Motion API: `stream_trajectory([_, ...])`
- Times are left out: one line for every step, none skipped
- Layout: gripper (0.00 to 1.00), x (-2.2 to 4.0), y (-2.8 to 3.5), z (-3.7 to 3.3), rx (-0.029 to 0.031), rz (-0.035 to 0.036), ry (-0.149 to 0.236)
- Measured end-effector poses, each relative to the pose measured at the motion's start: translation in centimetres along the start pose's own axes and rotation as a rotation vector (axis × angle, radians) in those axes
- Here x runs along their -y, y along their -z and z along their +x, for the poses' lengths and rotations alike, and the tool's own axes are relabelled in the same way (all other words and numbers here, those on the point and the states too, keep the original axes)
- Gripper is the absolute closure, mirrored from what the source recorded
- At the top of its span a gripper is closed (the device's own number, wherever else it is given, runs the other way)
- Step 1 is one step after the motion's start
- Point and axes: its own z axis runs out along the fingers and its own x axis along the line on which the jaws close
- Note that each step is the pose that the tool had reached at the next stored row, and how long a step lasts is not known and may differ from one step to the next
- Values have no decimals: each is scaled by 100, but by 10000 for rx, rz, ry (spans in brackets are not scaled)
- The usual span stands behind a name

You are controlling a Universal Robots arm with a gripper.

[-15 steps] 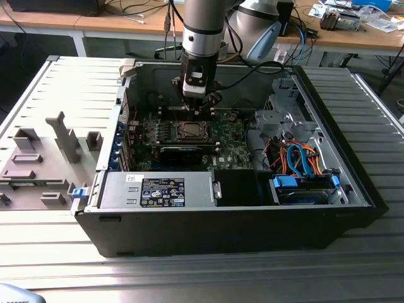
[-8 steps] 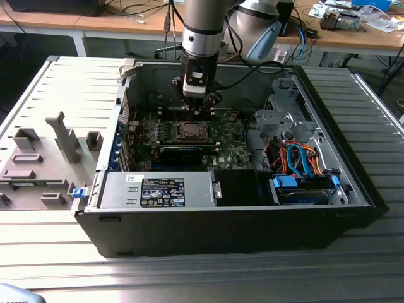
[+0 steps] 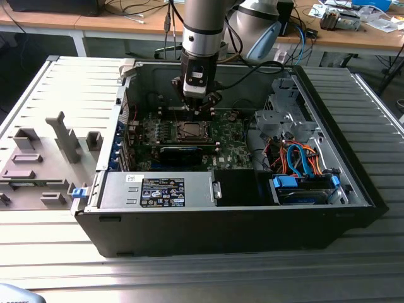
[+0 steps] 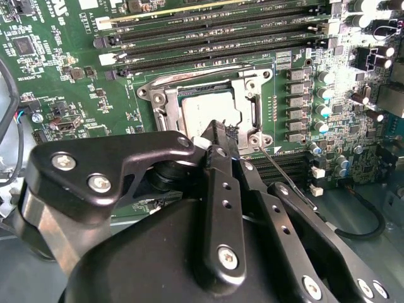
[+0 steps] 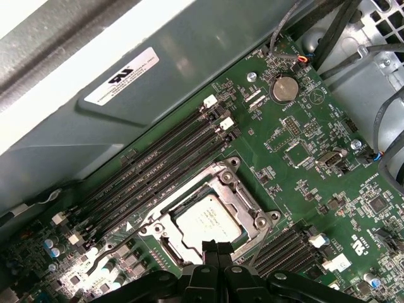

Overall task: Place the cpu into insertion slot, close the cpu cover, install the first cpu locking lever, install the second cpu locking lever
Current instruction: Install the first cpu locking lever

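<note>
Gripper [image 3: 201, 108] positioned directly above insertion slot [image 3: 189, 131] inside open computer case [image 3: 353, 183]. Fingers [image 5: 211, 252] seen pressed together in both wrist views, nothing held between them. Fingertips poised over edge of cpu [image 5: 208, 221], seated in slot. Cpu cover [image 4: 246, 107] lowered around chip. Thin locking lever [image 4: 287, 180] angled beside socket on green motherboard [image 5: 303, 158].

Uneven light in all views. Glare whitens the capacitors [image 4: 328, 79] beyond the hand [image 4: 218, 136]; its near black links blur. The case wall [image 5: 95, 57] shines pale.
</note>
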Motion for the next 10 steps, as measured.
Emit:
stream_trajectory([89,0,0,0,0,0,2])
stream_trajectory([89,0,0,0,0,0,7])
stream_trajectory([89,0,0,0,0,0,10])
stream_trajectory([89,0,0,0,1,1,19])
stream_trajectory([89,0,0,0,2,0,30])
stream_trajectory([89,0,0,0,2,0,33])
stream_trajectory([89,0,0,0,2,0,36])
stream_trajectory([89,0,0,0,2,0,51])
stream_trajectory([89,0,0,0,3,0,65])
stream_trajectory([89,0,0,0,5,0,79])
